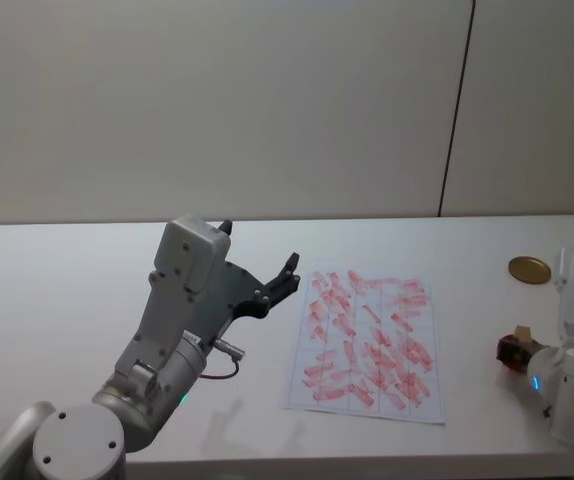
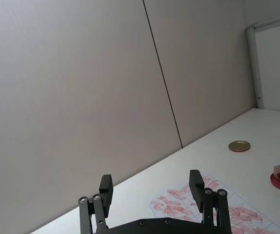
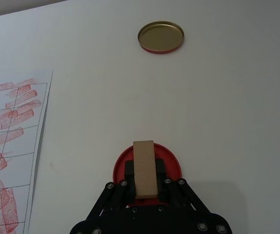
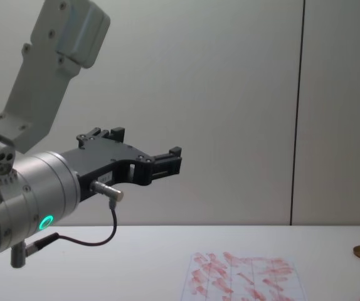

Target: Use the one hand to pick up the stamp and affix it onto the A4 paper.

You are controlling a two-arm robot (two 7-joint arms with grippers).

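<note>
The stamp (image 3: 144,165), a small beige block, stands over the low red base (image 3: 171,163), and I cannot tell whether they touch. My right gripper (image 3: 144,171) is shut on it, one black finger on each side. In the head view this gripper (image 1: 513,352) is at the table's right, right of the A4 paper (image 1: 367,340). The white sheet is covered in red marks and lies flat mid-table. My left gripper (image 1: 259,246) hangs open and empty in the air, left of the paper's near-left part. Its fingers (image 2: 196,183) are spread wide.
A flat gold disc (image 1: 529,270) lies on the table beyond the right gripper, and it also shows in the right wrist view (image 3: 161,37). The white table (image 1: 67,300) runs back to a plain wall. A black cable (image 4: 98,241) loops under the left wrist.
</note>
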